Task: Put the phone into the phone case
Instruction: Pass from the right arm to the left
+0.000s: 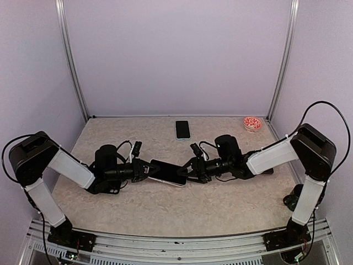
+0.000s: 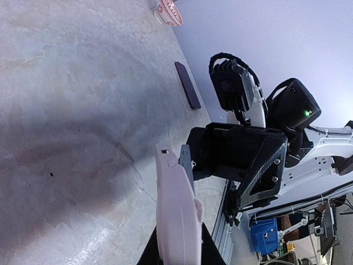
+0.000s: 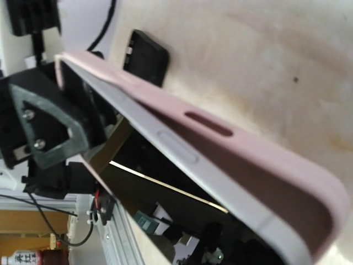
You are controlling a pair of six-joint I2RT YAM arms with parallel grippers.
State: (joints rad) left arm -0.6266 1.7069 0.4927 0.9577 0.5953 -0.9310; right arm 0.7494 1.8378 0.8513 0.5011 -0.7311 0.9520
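Pink case [image 3: 276,182] is hanging over the table [image 1: 165,210] between both arms, white phone [image 3: 182,148] sitting partly inside it and one corner gaping. I'm seeing the left gripper [image 1: 144,170] clamping one end, while the right gripper [image 1: 191,170] is sitting at the other end, fingers spread apart. A second phone [image 1: 182,130] is lying near the back.

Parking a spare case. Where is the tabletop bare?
Free: the near strip in front of the held phone; the back left corner beside the spare phone; the gap between it and the red dish. Crowded: the middle band, left pincer and right pincer meeting at that phone.
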